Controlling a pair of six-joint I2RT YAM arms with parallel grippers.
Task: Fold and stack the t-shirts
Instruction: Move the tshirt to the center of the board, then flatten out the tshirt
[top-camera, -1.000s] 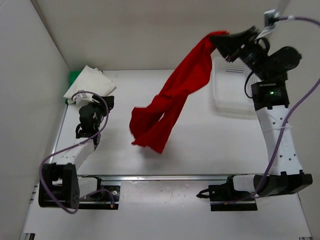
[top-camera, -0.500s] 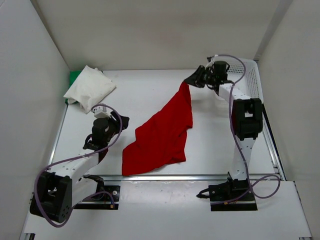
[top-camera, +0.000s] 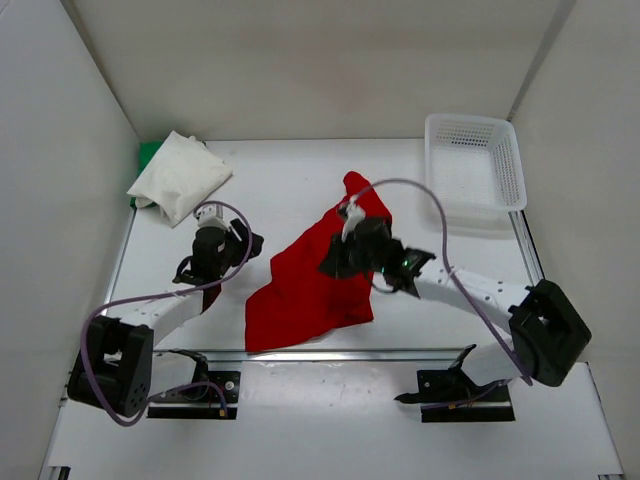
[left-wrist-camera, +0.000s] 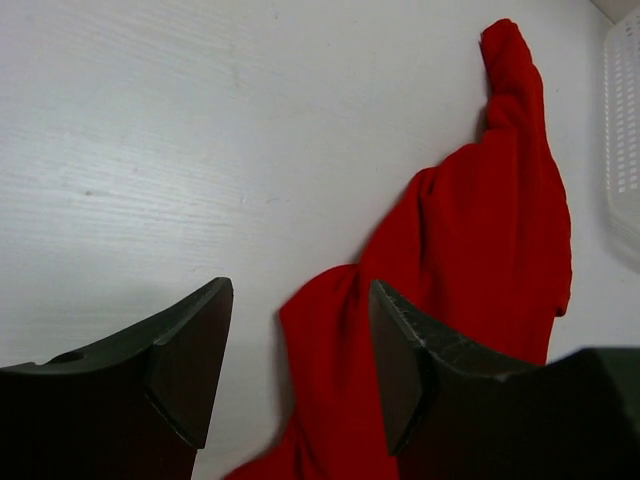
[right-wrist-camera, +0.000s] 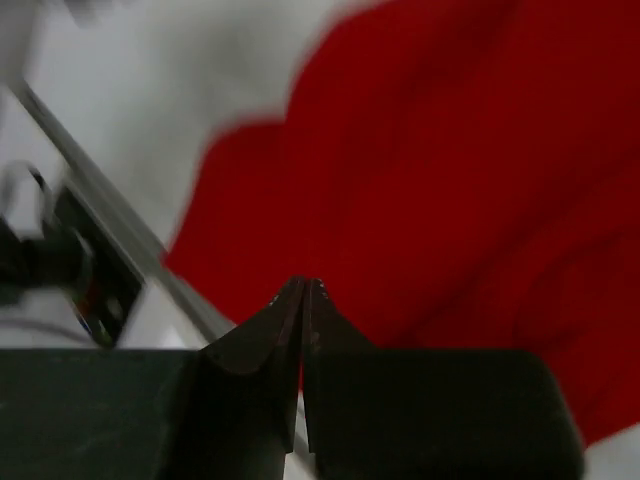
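Note:
The red t-shirt (top-camera: 300, 300) (left-wrist-camera: 490, 230) (right-wrist-camera: 450, 150) lies crumpled in a diagonal strip on the table, from mid-back to the near rail. My right gripper (top-camera: 330, 266) (right-wrist-camera: 303, 285) hovers over its middle, shut with nothing between its jaws. My left gripper (top-camera: 252, 243) (left-wrist-camera: 300, 320) stands open at the shirt's left edge, with a fold of red cloth showing in the gap between its fingers. A folded white t-shirt (top-camera: 180, 176) rests on a green t-shirt (top-camera: 147, 155) in the back left corner.
A white mesh basket (top-camera: 475, 160) stands at the back right. A metal rail (top-camera: 330, 353) runs along the near table edge, just below the red shirt's lower hem. White walls close in the table at left, back and right.
The right arm brought the hanging red shirt down from the back right, let it go on the table, then swung over its middle and shut. The left gripper moved right to the shirt's edge.

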